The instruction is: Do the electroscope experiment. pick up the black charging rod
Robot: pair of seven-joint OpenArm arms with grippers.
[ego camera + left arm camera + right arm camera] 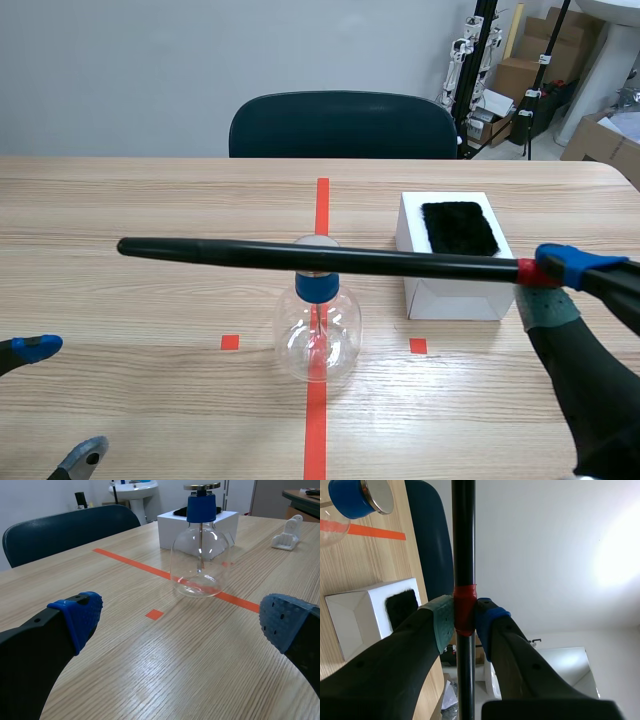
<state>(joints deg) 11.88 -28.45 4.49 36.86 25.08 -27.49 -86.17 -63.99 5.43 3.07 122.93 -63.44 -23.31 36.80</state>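
Black charging rod (320, 260) off the table (150, 200), level, running 3 to 9 o'clock past the flask (318, 335) cap, right hand (552, 285) clamped at its red band (464, 595); left hand (60, 400) apart, 7 o'clock; rod likely light, stiff, slick, levering from this end grip.

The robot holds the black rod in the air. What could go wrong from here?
1. The right end effector grips the black rod only at its red band, near one end; the long free length may tilt or slip.
2. The rod seems to pass just above the glass electroscope; a dip could knock it over.
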